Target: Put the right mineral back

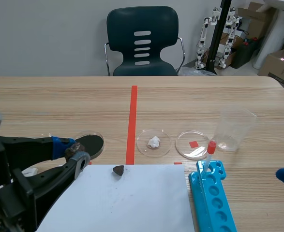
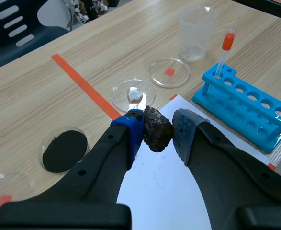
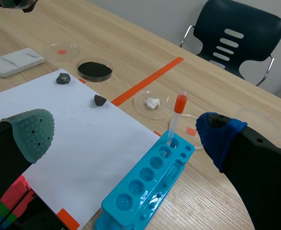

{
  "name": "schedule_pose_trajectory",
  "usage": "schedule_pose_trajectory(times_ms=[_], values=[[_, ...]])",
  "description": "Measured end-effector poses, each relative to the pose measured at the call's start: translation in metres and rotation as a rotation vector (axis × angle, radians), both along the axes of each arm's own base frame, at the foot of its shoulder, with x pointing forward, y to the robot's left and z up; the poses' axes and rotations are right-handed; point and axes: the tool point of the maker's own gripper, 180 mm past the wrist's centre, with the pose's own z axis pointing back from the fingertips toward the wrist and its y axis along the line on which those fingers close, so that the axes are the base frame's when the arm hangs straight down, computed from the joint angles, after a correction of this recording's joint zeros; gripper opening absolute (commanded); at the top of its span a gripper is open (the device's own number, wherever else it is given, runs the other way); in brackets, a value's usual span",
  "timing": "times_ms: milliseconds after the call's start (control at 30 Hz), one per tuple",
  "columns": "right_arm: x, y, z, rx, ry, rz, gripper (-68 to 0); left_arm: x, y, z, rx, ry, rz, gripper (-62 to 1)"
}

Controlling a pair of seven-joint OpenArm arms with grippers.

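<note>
Left gripper (image 2: 158, 129): clamped on the dark brown mineral (image 2: 154, 133). The blue pad is on one side and the grey pad on the other, so the fingers are only a rock's width apart.
Where that mineral is: near left of the table, between the fingertips, just left of the black powder dish (image 1: 90, 143) and by the far left corner of the white paper (image 1: 132, 203). It looks lifted off the surface, but that's hard to be sure of from the scene view.
Right gripper (image 3: 126, 135): wide open and holding nothing, at the near right. Only a blue pad tip pokes into the scene view.
Under the right gripper: the paper's right edge and the blue tube rack (image 1: 213, 200), with one red-capped tube (image 1: 210, 153) standing in its far end.
Other rocks: a small dark mineral (image 1: 118, 169) lies on the paper's far edge, just left of the red tape line. A greyer mineral (image 3: 62, 78) sits further left on the paper.
Dishes: the white lump dish (image 1: 154, 142) is right of the tape line, then the empty dish (image 1: 193, 144), then the clear beaker (image 1: 234, 128).
Far left: a white tile (image 3: 15, 62).
</note>
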Motion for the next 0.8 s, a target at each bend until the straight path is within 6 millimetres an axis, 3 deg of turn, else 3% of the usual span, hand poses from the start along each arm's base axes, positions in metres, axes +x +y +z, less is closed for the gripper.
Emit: schedule_pose_trajectory(times_ms=[533, 633, 800], values=[[0.000, 0.000, 0.000, 0.000, 0.000, 0.000, -5.4, 0.000, 0.002, -0.004, 0.020, 0.014, 0.007, -55.6], [0.000, 0.000, 0.000, 0.000, 0.000, 0.000, -5.4, 0.005, 0.002, -0.002, 0.028, -0.003, 0.009, -55.6], [0.000, 0.000, 0.000, 0.000, 0.000, 0.000, -5.4, 0.022, -0.001, -0.018, 0.149, 0.045, -0.012, -55.6]])
